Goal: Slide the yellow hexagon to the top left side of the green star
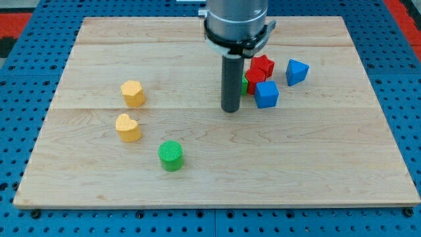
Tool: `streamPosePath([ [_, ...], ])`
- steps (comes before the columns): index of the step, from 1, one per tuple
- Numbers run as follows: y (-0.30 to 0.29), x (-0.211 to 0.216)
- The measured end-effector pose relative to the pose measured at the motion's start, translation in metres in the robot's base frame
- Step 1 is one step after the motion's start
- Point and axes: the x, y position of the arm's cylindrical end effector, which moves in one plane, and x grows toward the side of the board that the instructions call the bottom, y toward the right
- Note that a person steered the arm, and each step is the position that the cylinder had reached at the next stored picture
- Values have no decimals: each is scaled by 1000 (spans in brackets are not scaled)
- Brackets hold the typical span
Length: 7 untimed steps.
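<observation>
my tip [231,109] right of yellow hexagon [133,93], apart

My tip [231,109] just left of blue cube [266,94]

My tip [231,110] stands on bare board just left of a tight cluster: green star [244,85] mostly hidden behind the rod, two red blocks [258,71], blue cube [266,94], blue block [297,71]; leftward lies open wood until the yellow hexagon [133,93], yellow heart [128,128], green cylinder [171,156].
</observation>
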Motion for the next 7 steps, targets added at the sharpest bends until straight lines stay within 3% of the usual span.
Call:
streamPosePath([
  [1, -6, -34],
  [2, -36, -30],
  [3, -57, 46],
  [4, -54, 91],
  [7, -162, 108],
])
